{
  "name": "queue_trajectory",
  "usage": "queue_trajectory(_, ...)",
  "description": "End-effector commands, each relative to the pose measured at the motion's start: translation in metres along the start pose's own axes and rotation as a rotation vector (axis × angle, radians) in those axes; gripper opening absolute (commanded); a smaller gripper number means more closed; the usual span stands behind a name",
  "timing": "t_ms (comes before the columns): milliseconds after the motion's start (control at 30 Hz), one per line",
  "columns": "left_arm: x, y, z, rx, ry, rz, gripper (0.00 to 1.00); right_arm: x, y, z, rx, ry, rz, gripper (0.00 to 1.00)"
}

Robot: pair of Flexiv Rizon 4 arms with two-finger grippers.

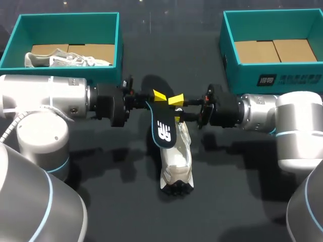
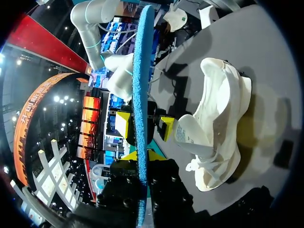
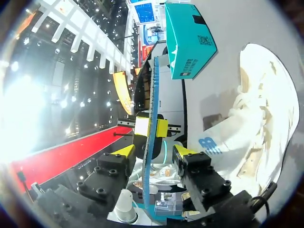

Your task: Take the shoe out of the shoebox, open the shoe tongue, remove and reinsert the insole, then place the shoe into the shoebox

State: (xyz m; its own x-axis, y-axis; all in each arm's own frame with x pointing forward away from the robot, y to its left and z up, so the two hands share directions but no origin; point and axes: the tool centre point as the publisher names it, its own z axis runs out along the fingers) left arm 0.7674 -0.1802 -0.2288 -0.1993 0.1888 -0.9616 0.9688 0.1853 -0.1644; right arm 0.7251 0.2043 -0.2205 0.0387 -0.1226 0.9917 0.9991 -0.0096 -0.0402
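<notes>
Left tool (image 2: 141, 155) clamped on insole (image 1: 164, 132); right tool (image 3: 152, 151) open, straddling the same insole.
Insole held roughly flat over shoe (image 1: 176, 159), which lies on worktop (image 1: 242, 201) between both arms.

**Robot workstation set up for shoe handling**

A robotics test or demonstration station, not a home. A dark grey bench (image 1: 232, 201) carries a teal shoebox (image 1: 119, 45) at its far left corner and a second teal shoebox (image 1: 242, 75) at its far right. A grey left arm (image 1: 45, 96) and right arm (image 1: 272, 113) reach in from the sides.
</notes>
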Motion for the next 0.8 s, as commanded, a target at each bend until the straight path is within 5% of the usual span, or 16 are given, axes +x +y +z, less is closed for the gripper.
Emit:
queue_trajectory(33,0.0,-0.009,-0.014,-0.004,-0.003,0.003,0.0,0.007,-0.006,-0.034,0.089,-0.067,-0.028,1.0)
queue_trajectory(433,0.005,-0.026,-0.046,-0.065,0.004,0.017,0.0,0.007,-0.006,-0.038,0.109,-0.064,-0.034,1.0)
queue_trajectory(667,0.003,-0.04,-0.052,0.025,0.026,-0.026,0.0,-0.005,-0.013,-0.082,0.213,-0.141,-0.282,1.0)
queue_trajectory(800,0.001,-0.044,-0.051,0.076,0.076,-0.005,0.0,-0.009,-0.013,-0.09,0.237,-0.243,-0.26,1.0)
